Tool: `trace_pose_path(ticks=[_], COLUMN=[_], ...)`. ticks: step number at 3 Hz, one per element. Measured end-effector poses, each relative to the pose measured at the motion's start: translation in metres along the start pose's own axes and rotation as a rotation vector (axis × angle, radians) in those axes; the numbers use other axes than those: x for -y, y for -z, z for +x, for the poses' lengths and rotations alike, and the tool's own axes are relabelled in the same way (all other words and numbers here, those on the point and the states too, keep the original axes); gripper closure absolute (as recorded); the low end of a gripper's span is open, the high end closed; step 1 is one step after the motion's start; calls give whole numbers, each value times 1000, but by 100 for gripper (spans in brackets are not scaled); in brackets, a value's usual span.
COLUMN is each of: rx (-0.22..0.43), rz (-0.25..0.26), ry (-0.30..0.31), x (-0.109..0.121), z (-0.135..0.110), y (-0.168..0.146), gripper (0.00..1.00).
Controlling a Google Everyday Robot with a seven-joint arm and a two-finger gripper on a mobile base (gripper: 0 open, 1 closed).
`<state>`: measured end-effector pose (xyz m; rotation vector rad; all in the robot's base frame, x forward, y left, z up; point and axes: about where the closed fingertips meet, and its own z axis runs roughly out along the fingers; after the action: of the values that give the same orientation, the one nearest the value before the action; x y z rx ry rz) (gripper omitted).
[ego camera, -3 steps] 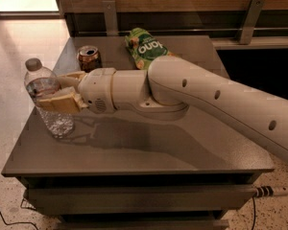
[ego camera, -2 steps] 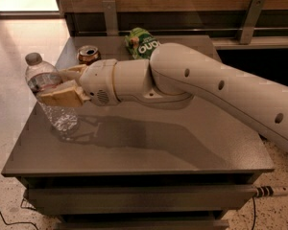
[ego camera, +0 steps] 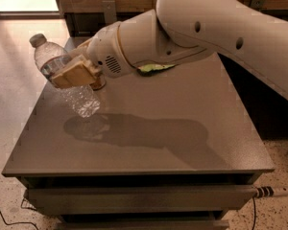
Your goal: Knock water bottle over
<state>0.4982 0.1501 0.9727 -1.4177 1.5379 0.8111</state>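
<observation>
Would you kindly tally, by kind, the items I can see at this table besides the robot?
Water bottle: 1, held tilted by the gripper over the left of the table.
Green bag: 1, mostly under the arm.
Drink can: 1, largely hidden behind the gripper.
Total: 3

1 gripper [ego camera: 73, 74] w/ 1 bottle [ego camera: 84, 101]; bag [ego camera: 153, 69]?

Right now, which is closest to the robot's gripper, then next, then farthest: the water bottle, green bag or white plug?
1. Water bottle: tilted, clamped in the gripper, over the table's left side.
2. Green bag: peeking out under the arm.
3. White plug: low down, beside the table's front right corner.
</observation>
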Motion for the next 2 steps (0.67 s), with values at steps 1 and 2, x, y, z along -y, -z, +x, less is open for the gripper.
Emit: trace_pose_path(ticks=[1,2], rx=[-140,-336], rz=[24,46], ry=[-11,-41], x=[3,4], z=[5,27], y=[10,1], gripper=[100,100])
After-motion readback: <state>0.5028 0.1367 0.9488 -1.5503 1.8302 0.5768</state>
